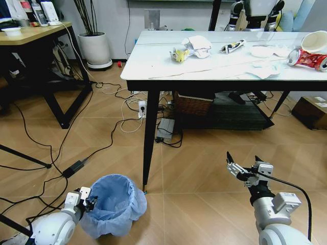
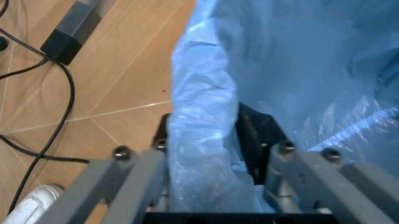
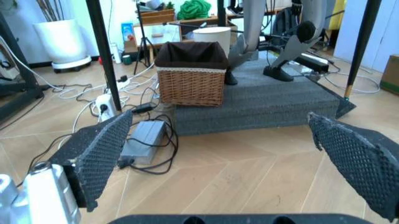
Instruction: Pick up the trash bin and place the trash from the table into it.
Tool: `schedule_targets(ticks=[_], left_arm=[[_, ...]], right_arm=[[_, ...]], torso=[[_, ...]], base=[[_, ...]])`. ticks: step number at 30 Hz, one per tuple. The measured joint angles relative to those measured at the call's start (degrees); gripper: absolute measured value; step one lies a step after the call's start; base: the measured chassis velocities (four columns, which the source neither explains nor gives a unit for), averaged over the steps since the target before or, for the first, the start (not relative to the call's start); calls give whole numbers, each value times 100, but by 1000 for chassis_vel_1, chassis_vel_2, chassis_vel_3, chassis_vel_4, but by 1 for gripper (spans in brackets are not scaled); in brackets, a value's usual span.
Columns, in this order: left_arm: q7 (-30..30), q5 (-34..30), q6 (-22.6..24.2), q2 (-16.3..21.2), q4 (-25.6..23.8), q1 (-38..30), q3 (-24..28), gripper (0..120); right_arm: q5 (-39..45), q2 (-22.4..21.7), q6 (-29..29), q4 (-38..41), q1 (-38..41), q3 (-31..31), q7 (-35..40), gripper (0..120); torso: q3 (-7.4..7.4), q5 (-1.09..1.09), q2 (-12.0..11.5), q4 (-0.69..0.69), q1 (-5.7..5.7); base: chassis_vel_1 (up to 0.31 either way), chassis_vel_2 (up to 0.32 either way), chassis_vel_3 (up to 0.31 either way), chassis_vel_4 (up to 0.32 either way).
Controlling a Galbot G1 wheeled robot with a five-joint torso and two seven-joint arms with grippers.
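Lower left of frame: left gripper (image 1: 88, 200) is pinching the trash bin (image 1: 113, 204) rim; right gripper (image 1: 246, 166) is idling, spread, lower right.

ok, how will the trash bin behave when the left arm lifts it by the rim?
Probably light: the trash bin looks empty. The crinkly liner between the left gripper jaws may slip. Held at one side, it may well tilt.
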Motion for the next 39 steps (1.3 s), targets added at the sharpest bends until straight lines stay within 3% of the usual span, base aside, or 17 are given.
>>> schedule_targets(ticks=[8,20,34,39], left_arm=[[-9,-18,-24,-27,-16,-2,36,3],[-289,-245,54,-26,-351,113,25,3],[-1204,-1079,335,129,-1746,416,-176,2],[-1638,-1895,361,211,-2305,468,-260,2]], right_arm=[[-3,0,11,-41,37,-2,-4,100],[-13,0,17,-24,26,34,-5,100],[-82,0,25,99,-41,60,-13,100],[-102,0,33,141,-85,60,-16,100]], torso=[[0,-2,1,0,0],[1,-5,1,-1,1],[1,-3,1,0,1],[1,-2,0,0,1]], base=[[0,0,0,0],[0,0,0,0],[0,0,0,0],[0,0,0,0]])
